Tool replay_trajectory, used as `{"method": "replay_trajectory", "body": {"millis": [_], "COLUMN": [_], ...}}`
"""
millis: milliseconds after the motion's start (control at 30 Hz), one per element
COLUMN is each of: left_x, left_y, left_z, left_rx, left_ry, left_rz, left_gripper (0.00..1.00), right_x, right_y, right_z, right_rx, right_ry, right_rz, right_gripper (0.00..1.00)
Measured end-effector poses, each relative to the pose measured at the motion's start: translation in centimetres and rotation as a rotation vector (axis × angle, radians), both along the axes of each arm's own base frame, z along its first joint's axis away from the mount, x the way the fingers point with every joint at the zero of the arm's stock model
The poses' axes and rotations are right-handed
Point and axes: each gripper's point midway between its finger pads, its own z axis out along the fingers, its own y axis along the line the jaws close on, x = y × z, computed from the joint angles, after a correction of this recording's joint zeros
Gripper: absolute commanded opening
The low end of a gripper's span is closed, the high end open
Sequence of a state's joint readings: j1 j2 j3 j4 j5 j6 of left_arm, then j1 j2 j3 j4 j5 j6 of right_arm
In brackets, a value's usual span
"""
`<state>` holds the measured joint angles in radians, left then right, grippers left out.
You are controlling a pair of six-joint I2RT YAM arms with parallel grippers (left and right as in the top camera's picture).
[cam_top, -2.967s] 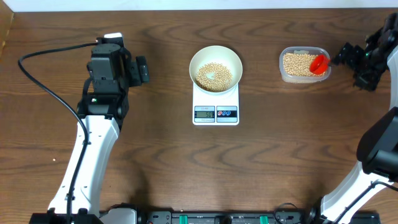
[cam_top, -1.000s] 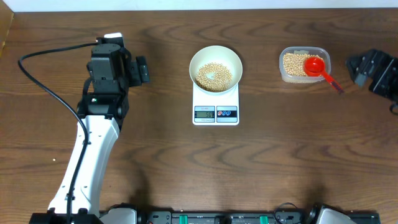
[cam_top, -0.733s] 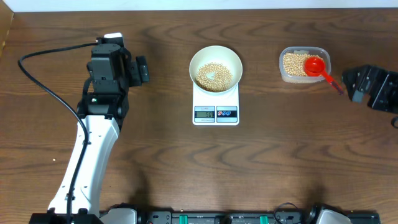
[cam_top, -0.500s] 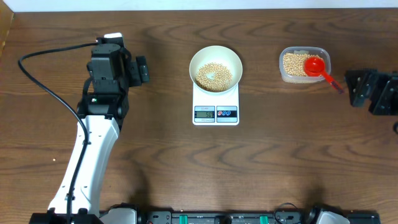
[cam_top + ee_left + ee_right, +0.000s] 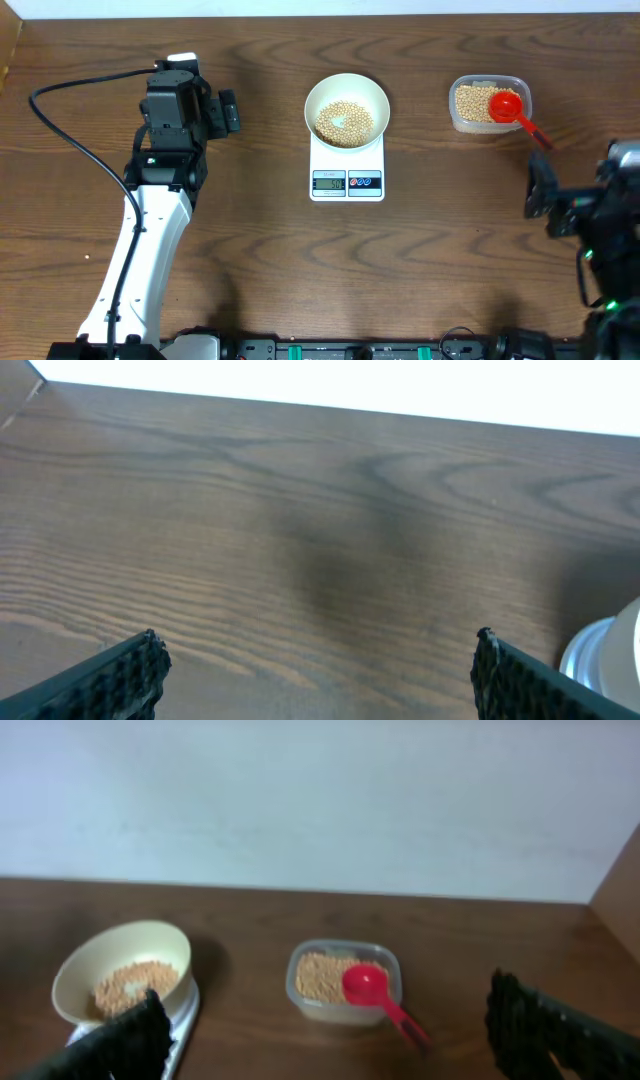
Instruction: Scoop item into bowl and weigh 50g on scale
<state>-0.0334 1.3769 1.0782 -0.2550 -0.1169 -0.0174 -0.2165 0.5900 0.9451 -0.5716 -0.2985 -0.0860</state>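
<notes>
The white bowl [image 5: 346, 108] sits on the white scale [image 5: 347, 172] at the table's middle and holds tan beans [image 5: 344, 121]. It also shows in the right wrist view [image 5: 123, 972]. A clear tub [image 5: 488, 104] of beans stands at the right, with a red scoop [image 5: 514, 110] resting in it, handle out over the rim. In the right wrist view the tub [image 5: 344, 981] and the scoop [image 5: 378, 996] lie ahead. My right gripper [image 5: 325, 1032] is open and empty, well in front of the tub. My left gripper [image 5: 315, 670] is open and empty over bare wood at the left.
A black cable [image 5: 70, 130] loops across the table at the far left. The left arm [image 5: 150, 230] lies along the left side. A white wall [image 5: 320, 800] stands behind the table's back edge.
My right arm has pulled back from beside the tub toward the table's front right. The red scoop stays in the tub. The left arm has not moved.
</notes>
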Motion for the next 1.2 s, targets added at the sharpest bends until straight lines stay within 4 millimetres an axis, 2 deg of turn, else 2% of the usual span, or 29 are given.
{"method": "replay_trajectory", "body": {"millis": [233,533,700,900,1200], "left_x": [0.0,0.0,0.0,0.0,0.0], "left_y": [0.0,0.0,0.0,0.0,0.0], "left_z": [0.0,0.0,0.0,0.0,0.0], "left_rx": [0.0,0.0,0.0,0.0,0.0], "left_ry": [0.0,0.0,0.0,0.0,0.0], "left_rz": [0.0,0.0,0.0,0.0,0.0], "left_gripper": [0.99,0.99,0.99,0.99,0.99], "right_x": [-1.5,-1.2,-1.1,-1.2,-0.9], "right_y": [0.7,1.5,1.5,2.1,2.1], "right_z": [-4.9,-9.6,-10.7,-10.8,-13.5], "right_rx": [-0.014,-0.022,-0.023,-0.025,-0.026], "right_ry": [-0.057,-0.101,-0.111,-0.118,-0.116], "right_rz": [0.015,0.051,0.054,0.074,0.072], "right_gripper": [0.99,0.99,0.99,0.99,0.99]}}
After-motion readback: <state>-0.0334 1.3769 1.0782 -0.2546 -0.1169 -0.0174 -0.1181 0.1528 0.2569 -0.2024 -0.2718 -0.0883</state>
